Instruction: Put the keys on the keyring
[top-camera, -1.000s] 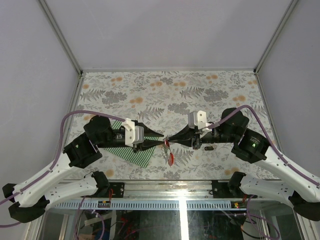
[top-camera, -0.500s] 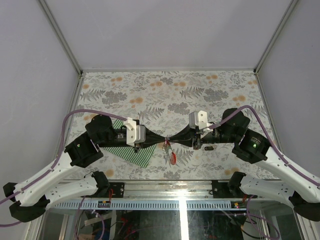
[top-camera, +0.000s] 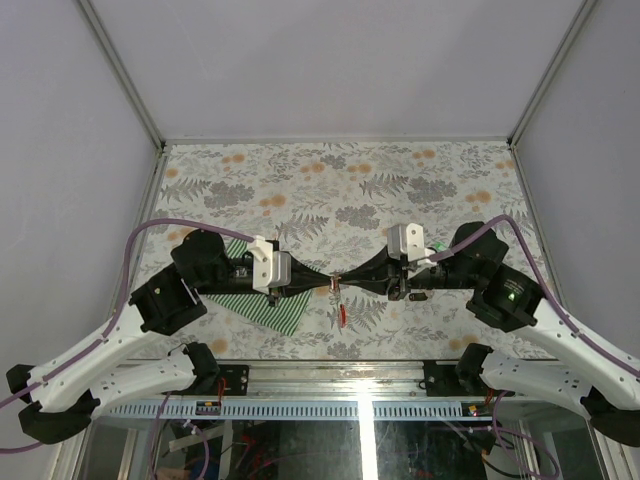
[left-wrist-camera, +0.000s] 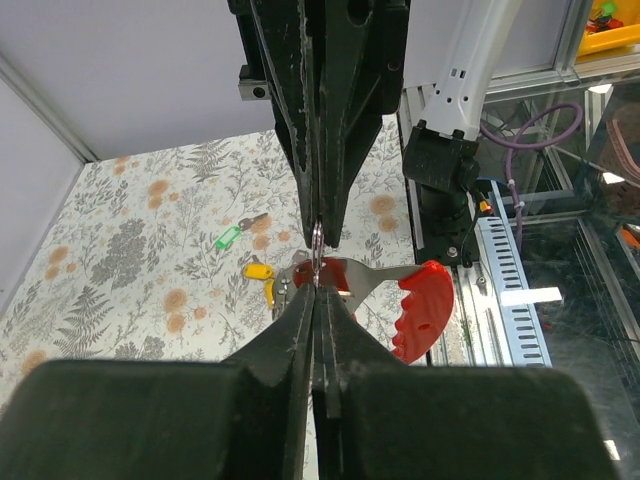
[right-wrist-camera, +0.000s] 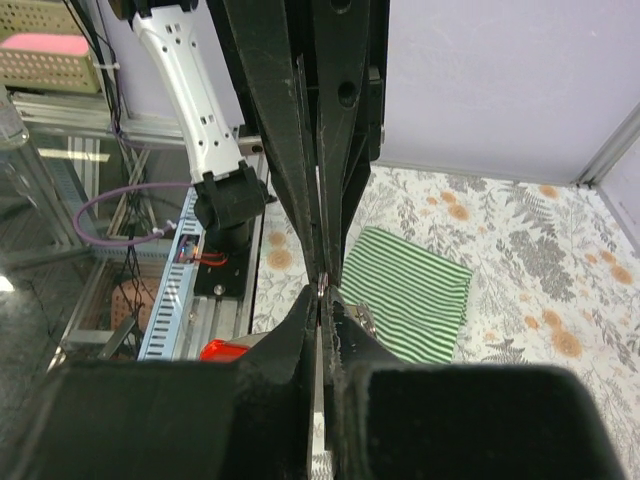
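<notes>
The keyring is a thin grey loop (left-wrist-camera: 317, 240) with a red curved tag (left-wrist-camera: 425, 310) on a silver strap. It hangs above the table between both grippers, which meet tip to tip. My left gripper (top-camera: 326, 281) is shut on the loop from the left, and my right gripper (top-camera: 349, 281) is shut on it from the right. The red tag (top-camera: 342, 313) dangles below them. A yellow key (left-wrist-camera: 258, 271) shows just left of my left gripper's tips; whether it hangs or lies I cannot tell. A green key (left-wrist-camera: 229, 238) and a dark key (left-wrist-camera: 252, 220) lie on the table.
A green-and-white striped cloth (top-camera: 275, 305) lies under the left arm, also seen as the striped cloth (right-wrist-camera: 410, 300) beyond the tips. The flowered tablecloth (top-camera: 330, 180) stretches to the back. A metal rail (top-camera: 340, 370) runs along the near edge.
My left gripper has closed its jaws on the loop. The right arm has drawn slightly right. The red tag has swung edge-on.
</notes>
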